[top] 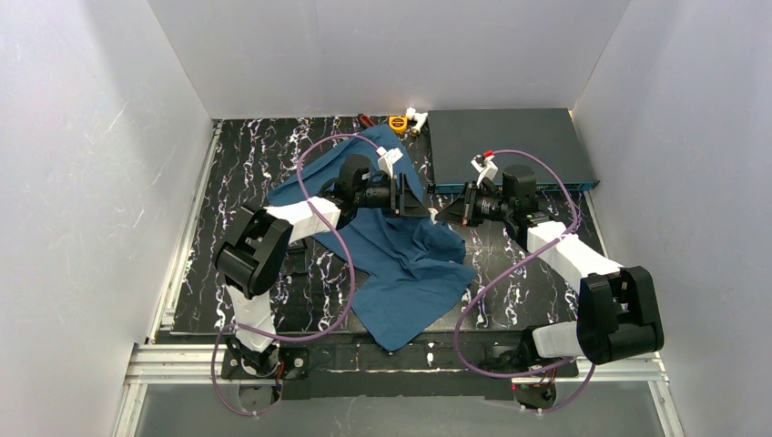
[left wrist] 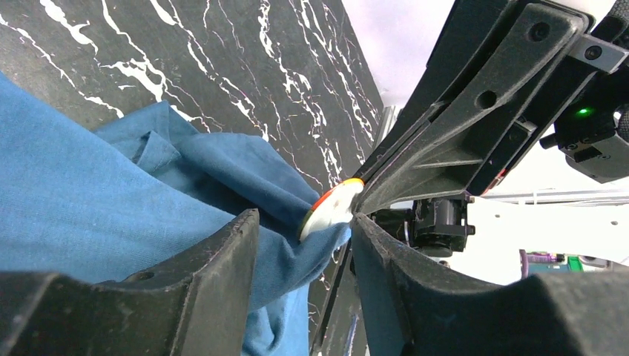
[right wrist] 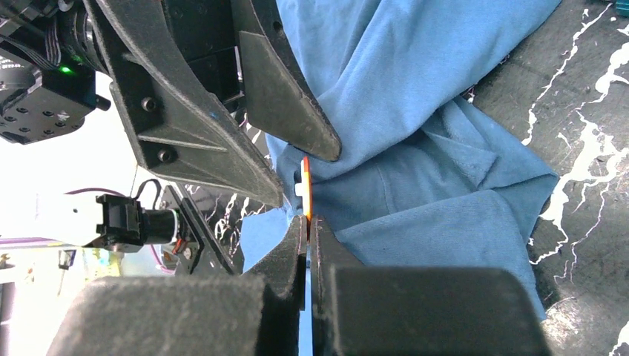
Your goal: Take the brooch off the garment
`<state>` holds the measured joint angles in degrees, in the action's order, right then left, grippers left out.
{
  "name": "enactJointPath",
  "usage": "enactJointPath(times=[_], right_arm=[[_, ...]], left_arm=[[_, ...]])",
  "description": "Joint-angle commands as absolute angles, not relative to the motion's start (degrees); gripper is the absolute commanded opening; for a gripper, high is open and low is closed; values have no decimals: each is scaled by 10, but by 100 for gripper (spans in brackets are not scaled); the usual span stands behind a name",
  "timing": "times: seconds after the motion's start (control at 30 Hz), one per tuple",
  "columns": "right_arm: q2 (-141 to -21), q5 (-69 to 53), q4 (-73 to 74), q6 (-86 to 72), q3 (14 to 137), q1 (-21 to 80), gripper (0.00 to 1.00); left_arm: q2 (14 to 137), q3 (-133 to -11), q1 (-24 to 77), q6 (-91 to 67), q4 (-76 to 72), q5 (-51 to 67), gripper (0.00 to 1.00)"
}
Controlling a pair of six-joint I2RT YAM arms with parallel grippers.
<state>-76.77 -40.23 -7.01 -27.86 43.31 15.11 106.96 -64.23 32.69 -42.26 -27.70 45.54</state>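
The garment [top: 410, 264] is a dark teal-blue T-shirt crumpled on the black marbled table [top: 246, 173]. One fold rises to where both grippers meet. The brooch [left wrist: 331, 211] is a white disc with an orange rim, still against the cloth. It shows edge-on in the right wrist view [right wrist: 305, 189]. My right gripper [right wrist: 307, 221] is shut on the brooch's edge; it also shows in the top view [top: 448, 211]. My left gripper [left wrist: 304, 222] is partly open around a bunch of the garment [left wrist: 111, 208] just behind the brooch, and shows in the top view [top: 421, 202].
A flat dark grey box [top: 510, 150] lies at the back right, just behind the right gripper. A small yellow item [top: 398, 122] and a white one [top: 417, 118] sit at the back edge. White walls enclose the table on three sides.
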Motion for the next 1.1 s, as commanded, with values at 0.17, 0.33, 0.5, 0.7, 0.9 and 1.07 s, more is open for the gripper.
enactJointPath(times=[0.17, 0.33, 0.5, 0.7, 0.9, 1.07], right_arm=[[-759, -365, -4, -168, 478, 155, 1], [-780, -331, 67, -69, 503, 161, 1], [-799, -305, 115, 18, 513, 177, 1], [-806, -272, 132, 58, 503, 183, 1], [-808, -249, 136, 79, 497, 183, 1], [-795, -255, 158, 74, 514, 169, 1]], left_arm=[[1024, -623, 306, -392, -296, 467, 62], [1010, -622, 299, -352, -265, 466, 71], [987, -624, 296, -296, -215, 459, 78], [971, -624, 287, -269, -183, 454, 81], [952, -627, 287, -226, -133, 450, 84], [932, -652, 280, -156, -35, 442, 88]])
